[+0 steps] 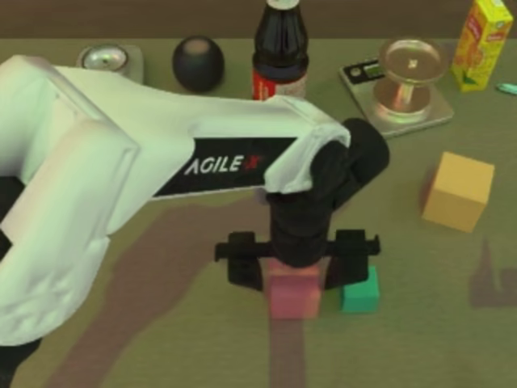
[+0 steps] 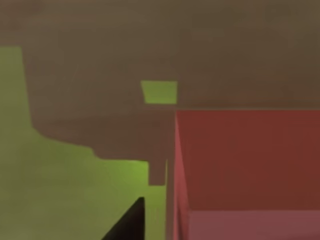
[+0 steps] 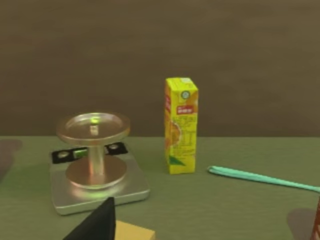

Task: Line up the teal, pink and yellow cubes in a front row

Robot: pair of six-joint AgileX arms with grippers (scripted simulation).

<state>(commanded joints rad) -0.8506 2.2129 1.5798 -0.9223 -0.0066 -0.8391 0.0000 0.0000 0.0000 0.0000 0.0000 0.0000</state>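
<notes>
The salmon pink cube (image 1: 294, 293) sits near the front middle of the table. The small teal cube (image 1: 360, 291) rests just to its right. My left gripper (image 1: 295, 267) hangs low over the pink cube and is open, with one finger on each side of it. In the left wrist view one black fingertip (image 2: 127, 225) stands apart from the pink cube (image 2: 245, 170), with table showing between them. The mustard yellow cube (image 1: 459, 191) lies farther back on the right. My right arm is outside the top view. Only a black corner of my right gripper (image 3: 97, 225) shows, by the yellow cube (image 3: 135, 232).
Along the back stand a metal disc (image 1: 109, 58), a black ball (image 1: 198, 63), a cola bottle (image 1: 281, 48), a scale with a metal stand (image 1: 404, 81) and a juice carton (image 1: 481, 42). A teal stick (image 3: 260, 177) lies beside the carton.
</notes>
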